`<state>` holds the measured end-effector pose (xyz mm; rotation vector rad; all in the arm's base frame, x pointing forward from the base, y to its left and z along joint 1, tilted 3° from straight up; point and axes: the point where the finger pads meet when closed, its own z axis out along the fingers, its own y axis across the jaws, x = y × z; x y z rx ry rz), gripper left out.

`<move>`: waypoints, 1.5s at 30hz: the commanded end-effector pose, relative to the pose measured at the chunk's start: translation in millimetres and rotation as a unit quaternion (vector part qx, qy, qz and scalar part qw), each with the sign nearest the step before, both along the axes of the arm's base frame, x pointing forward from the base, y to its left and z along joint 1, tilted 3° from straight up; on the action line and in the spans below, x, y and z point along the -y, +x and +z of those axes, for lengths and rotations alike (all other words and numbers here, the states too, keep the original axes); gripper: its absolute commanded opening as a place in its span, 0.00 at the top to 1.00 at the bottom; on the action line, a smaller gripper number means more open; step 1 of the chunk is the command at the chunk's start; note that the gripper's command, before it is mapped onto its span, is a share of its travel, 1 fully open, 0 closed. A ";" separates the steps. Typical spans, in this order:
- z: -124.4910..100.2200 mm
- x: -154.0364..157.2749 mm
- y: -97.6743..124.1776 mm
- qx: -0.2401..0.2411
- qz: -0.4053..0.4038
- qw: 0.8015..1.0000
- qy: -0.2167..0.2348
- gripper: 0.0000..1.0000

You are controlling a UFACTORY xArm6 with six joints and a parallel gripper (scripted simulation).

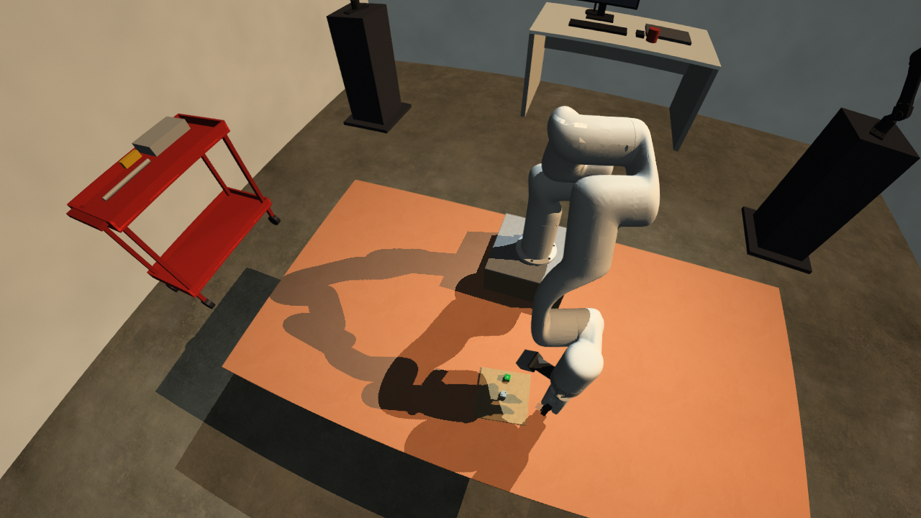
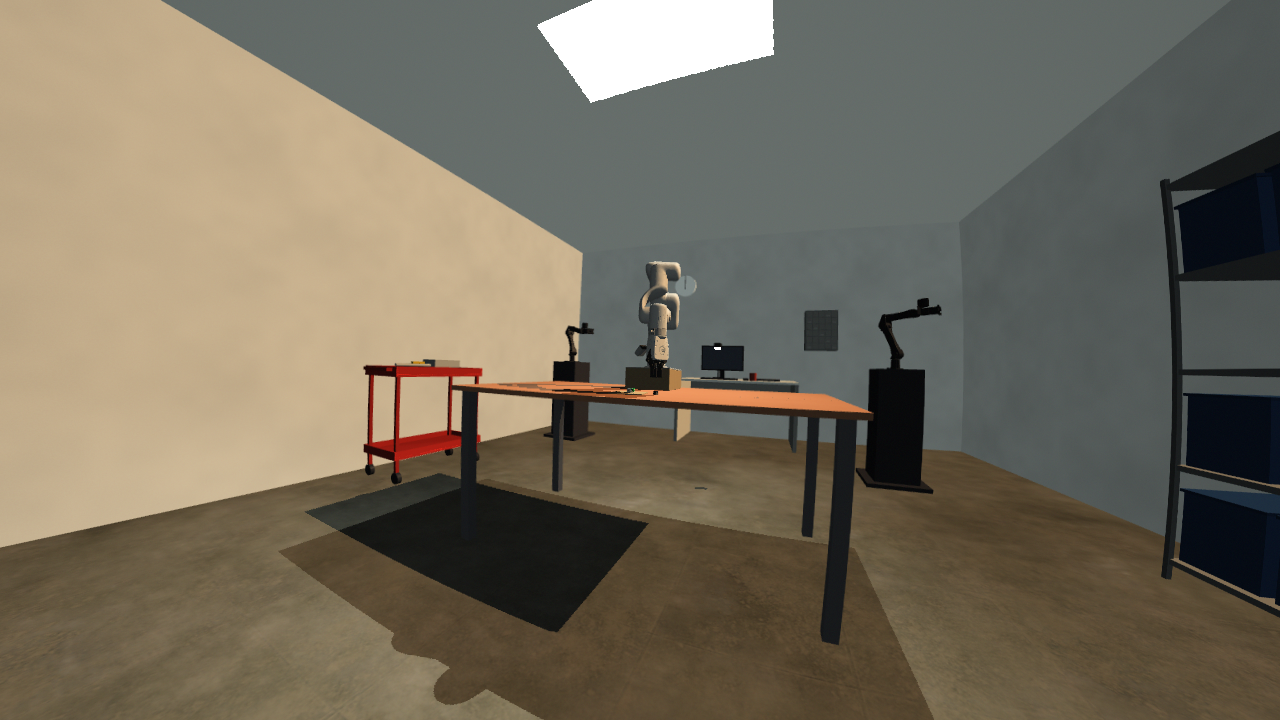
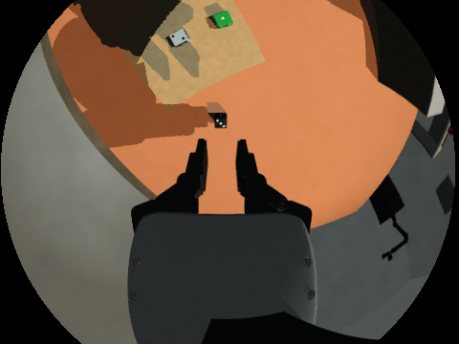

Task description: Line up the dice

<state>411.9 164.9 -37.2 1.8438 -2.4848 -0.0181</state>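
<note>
So the die that needs handling is the black one. It's on the table just beside the mat, off it completely, and the face I can make out reads 3. The green die seems to show 1 and sits on the mat's base-side part. The white die, looks like a 2, is on the mat farther out. Guessing those 2 are already placed and black goes beyond white, toward the mat's far edge.

The gripper is over the table beside the mat, jaws partly closed with a gap between them and nothing in it. Not clenched, not holding anything.

Handling: I'd expect a small, light, rigid cube. Squashing it isn't much of a worry, but smooth sides could slip or twist if the pads land on corners. I'd line the 2 pads up with 2 opposite upright faces, go low near the table, centre it, then squeeze gently. Keep it level the whole way or the 3 won't stay up. Set it down flat on the mat and open slowly. The mat looks thin, so a fingertip dragging on it could shift all 3 dice.
</note>
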 end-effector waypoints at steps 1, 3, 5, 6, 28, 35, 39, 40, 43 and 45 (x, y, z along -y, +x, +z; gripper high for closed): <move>1.3 -0.8 1.5 0.002 0.001 1.000 0.001 0.69; 1.3 -0.8 1.5 0.002 0.001 1.000 0.001 0.69; 1.3 -0.8 1.5 0.002 0.001 1.000 0.001 0.69; 1.3 -0.8 1.5 0.002 0.001 1.000 0.001 0.69; 0.6 -0.8 1.5 0.002 0.001 1.000 0.001 0.69; -1.8 -0.7 1.4 0.002 0.001 1.000 0.001 0.69; -5.3 -0.6 1.3 0.002 0.001 1.000 0.001 0.69; -6.3 -0.6 1.3 0.002 0.001 1.000 0.001 0.69; -10.0 -0.5 1.2 0.002 0.001 1.000 0.001 0.69; -12.7 -0.4 1.1 0.002 0.001 1.000 0.001 0.69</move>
